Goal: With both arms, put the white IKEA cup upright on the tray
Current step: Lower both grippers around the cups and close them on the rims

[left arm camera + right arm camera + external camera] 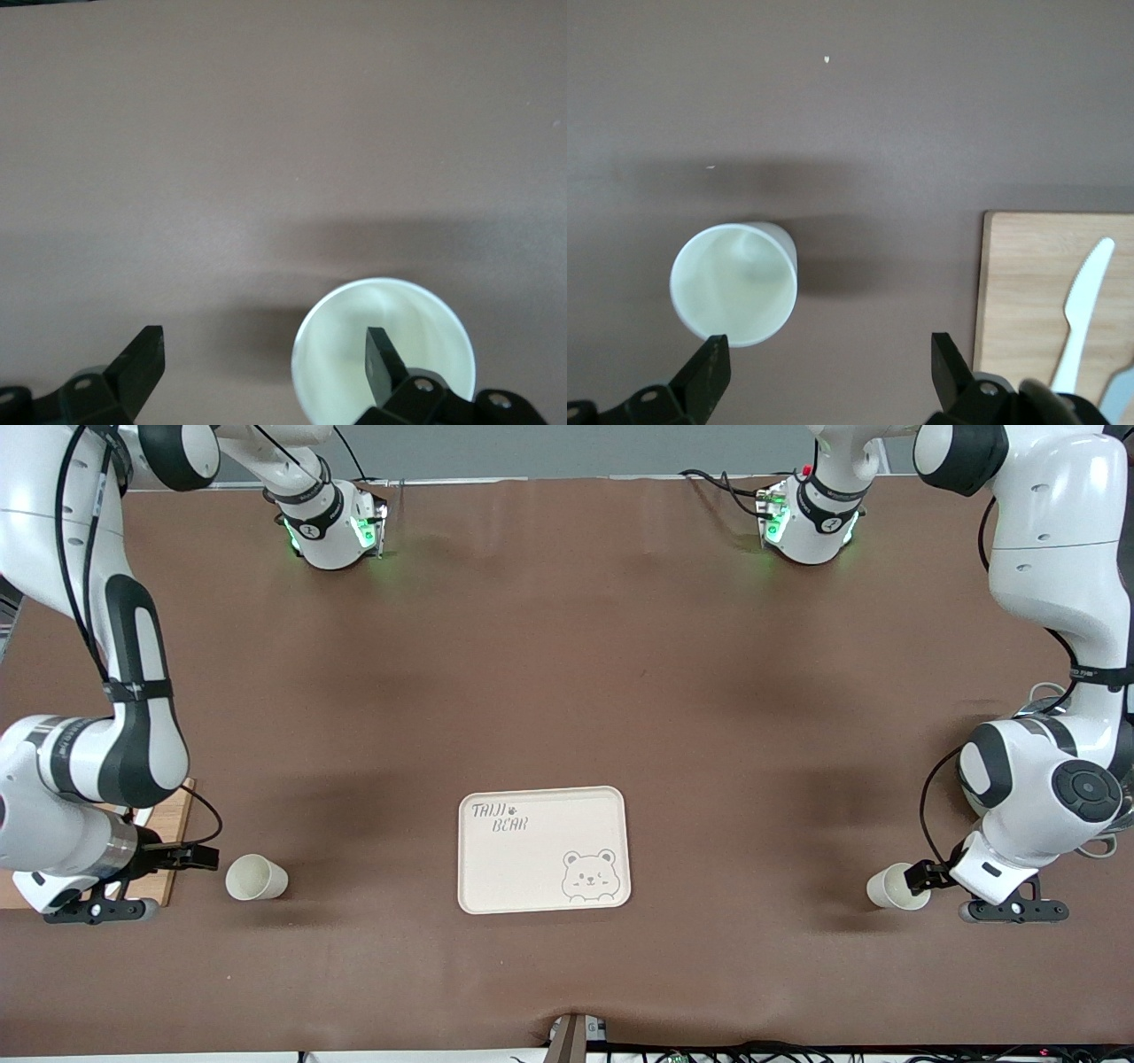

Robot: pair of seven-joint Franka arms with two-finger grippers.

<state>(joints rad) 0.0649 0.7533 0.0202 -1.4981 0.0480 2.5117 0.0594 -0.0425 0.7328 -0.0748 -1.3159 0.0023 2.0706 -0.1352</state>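
Two white cups stand upright on the brown table, both w/ nothing visible inside: one (256, 877) toward the right arm's end, other (895, 887) toward the left arm's end. Tray (542, 850) sits between them, well apart from each, holding nothing.

Left gripper (921, 877) is spread wide at its cup; one finger (383, 363) shows over the mouth, whether touching the rim is unclear.

Right gripper (199, 857) is spread wide, at 9 o'clock of its cup, not touching.

Wooden board (1050, 292) is partly cut off; a white plastic knife (1083, 305) lies on it.
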